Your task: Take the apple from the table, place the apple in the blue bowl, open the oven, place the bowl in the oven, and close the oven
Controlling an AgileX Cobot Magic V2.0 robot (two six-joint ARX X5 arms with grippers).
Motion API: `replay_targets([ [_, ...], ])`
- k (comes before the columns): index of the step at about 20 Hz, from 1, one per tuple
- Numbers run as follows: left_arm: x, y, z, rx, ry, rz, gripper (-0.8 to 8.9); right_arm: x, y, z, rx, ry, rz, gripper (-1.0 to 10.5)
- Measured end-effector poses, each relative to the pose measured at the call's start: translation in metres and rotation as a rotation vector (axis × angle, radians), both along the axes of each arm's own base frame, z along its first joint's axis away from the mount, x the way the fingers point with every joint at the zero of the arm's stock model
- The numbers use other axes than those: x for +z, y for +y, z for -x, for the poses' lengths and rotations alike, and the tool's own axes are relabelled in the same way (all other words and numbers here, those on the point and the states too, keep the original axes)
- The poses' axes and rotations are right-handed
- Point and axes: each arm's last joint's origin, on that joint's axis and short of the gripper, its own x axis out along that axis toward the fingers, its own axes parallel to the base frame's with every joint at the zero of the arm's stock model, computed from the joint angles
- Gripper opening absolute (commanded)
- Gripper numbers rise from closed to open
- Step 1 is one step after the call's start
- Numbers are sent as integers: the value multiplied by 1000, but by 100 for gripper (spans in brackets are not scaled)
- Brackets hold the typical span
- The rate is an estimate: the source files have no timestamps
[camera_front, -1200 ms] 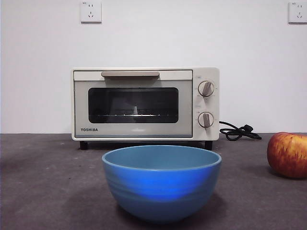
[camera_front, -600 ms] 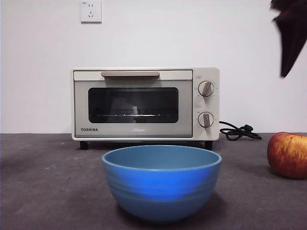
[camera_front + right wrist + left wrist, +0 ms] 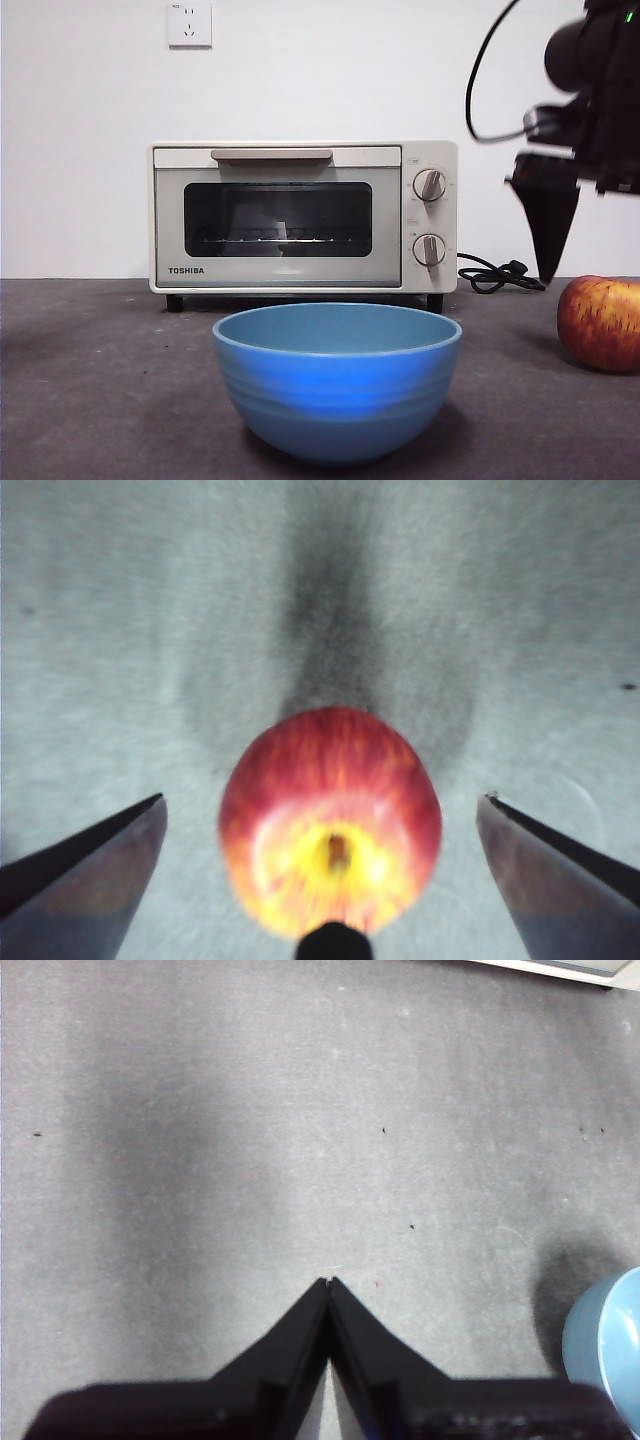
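Apple [image 3: 601, 322] sits on the desk [image 3: 100, 400] at about 3 o'clock from the blue bowl [image 3: 337, 380], well apart from it and cut by the frame edge in the front view. Change since a second ago: no arm was in the front view then; half a second ago a dark tip showed at the top corner; now the right pincer [image 3: 322, 815] hangs directly above the fruit, jaws spread wide to either side of it, not touching. Judgement: approach for the first pick is under way, descent and closing not yet done. Left pincer [image 3: 329, 1282] waits over bare desk, jaws pressed together, bowl rim just beside it. Oven [image 3: 303, 217] stands at 12 o'clock behind the bowl, door shut. Desk is dark grey, matte, mottled. White wall behind carries a socket [image 3: 190, 24]; black cord [image 3: 495, 274] trails beside the oven.
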Motion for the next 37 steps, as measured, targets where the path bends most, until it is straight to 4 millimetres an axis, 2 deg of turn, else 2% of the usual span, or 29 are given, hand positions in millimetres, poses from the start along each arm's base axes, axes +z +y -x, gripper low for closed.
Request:
replay_targets([
  [3, 0, 0, 0, -3, -1, -2, -5, -20, 2, -9, 1, 53, 11, 661],
  [6, 0, 0, 0, -3, -1, -2, -5, -27, 2, -11, 1, 78, 17, 650],
  [9, 0, 0, 0, -3, -1, -3, -5, -27, 2, -10, 1, 85, 13, 463],
  [11, 0, 0, 0, -2, -2, -3, -5, -27, 2, -10, -3, 89, 12, 431],
  [12, 0, 0, 0, -2, -2, -3, -5, -27, 2, -9, -4, 100, 8, 374],
  [13, 0, 0, 0, -2, -2, -4, -5, -28, 2, -8, -4, 114, 1, 237],
  [14, 0, 0, 0, -3, -3, -4, -5, -28, 2, -7, -3, 120, -3, 39],
  [15, 0, 0, 0, -3, -3, -4, -5, -27, 2, -7, -3, 121, -4, -16],
  [20, 0, 0, 0, -4, -3, -5, -5, -24, 2, -2, -4, 154, -10, -8],
  [23, 0, 0, 0, -4, -4, -5, -5, 6, 8, 16, 35, 114, -101, -8],
  [26, 1, 0, -1, -4, -14, -5, -5, 38, 25, 39, 99, 25, -167, -8],
  [29, 1, 0, -2, -4, -17, -5, -5, 54, 54, 61, 185, -9, -216, -8],
  [34, 1, 0, -2, -4, -16, -5, -5, 56, 123, 97, 397, -61, -218, -8],
  [37, 1, 0, -2, -5, -16, -5, -5, 52, 154, 112, 474, -98, -243, -8],
])
